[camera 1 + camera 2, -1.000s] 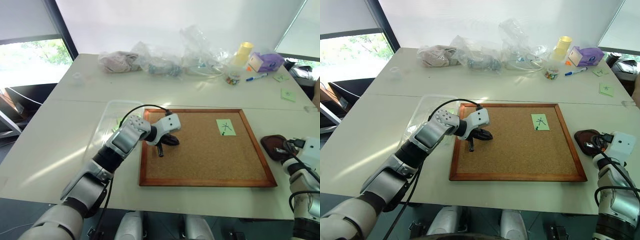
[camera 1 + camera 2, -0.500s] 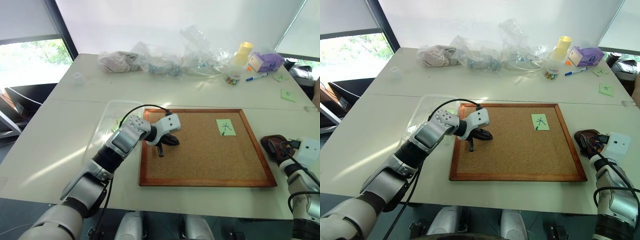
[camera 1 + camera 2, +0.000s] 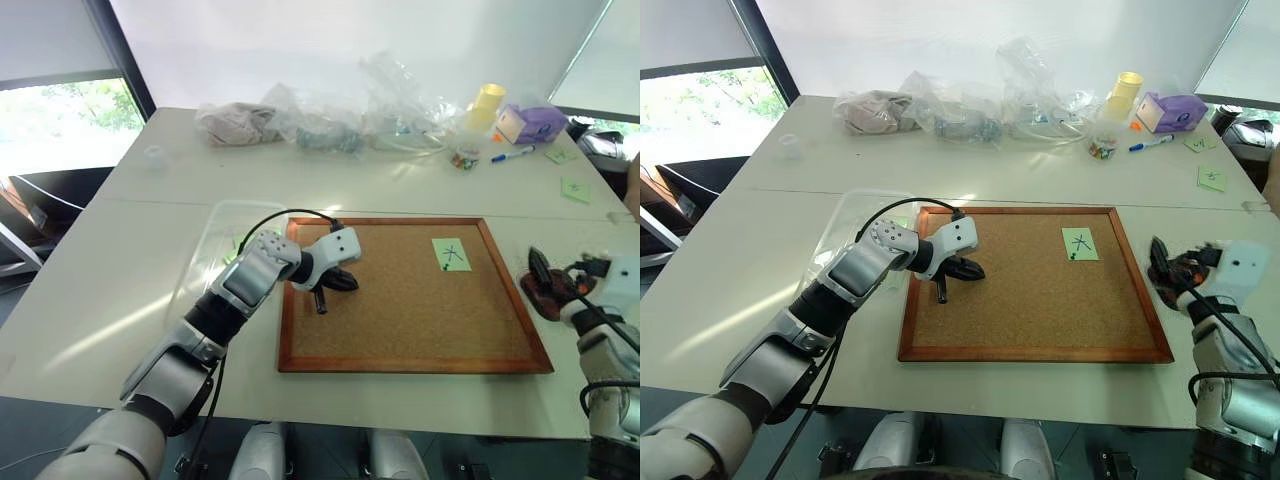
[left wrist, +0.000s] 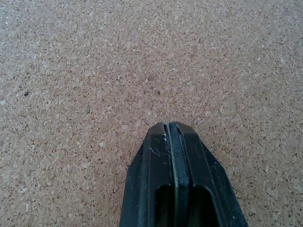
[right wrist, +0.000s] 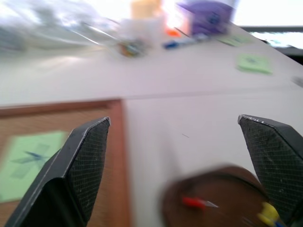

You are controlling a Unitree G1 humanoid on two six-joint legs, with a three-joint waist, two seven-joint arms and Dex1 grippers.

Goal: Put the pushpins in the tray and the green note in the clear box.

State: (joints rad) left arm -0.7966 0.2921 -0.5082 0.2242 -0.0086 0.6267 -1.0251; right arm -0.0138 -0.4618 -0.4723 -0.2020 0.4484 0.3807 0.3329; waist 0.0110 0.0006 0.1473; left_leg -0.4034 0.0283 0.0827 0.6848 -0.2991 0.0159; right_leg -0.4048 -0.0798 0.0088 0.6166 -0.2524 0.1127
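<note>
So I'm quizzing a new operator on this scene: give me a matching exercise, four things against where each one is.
Things:
1. green note
2. tray
3. clear box
4. left end effector

Places:
A. on the table, off the cork board's left edge
B. pinned in the cork board's far right corner
C. on the table, right of the cork board
D. over the cork board's left part

Pairs: 1-B, 2-C, 3-A, 4-D
</note>
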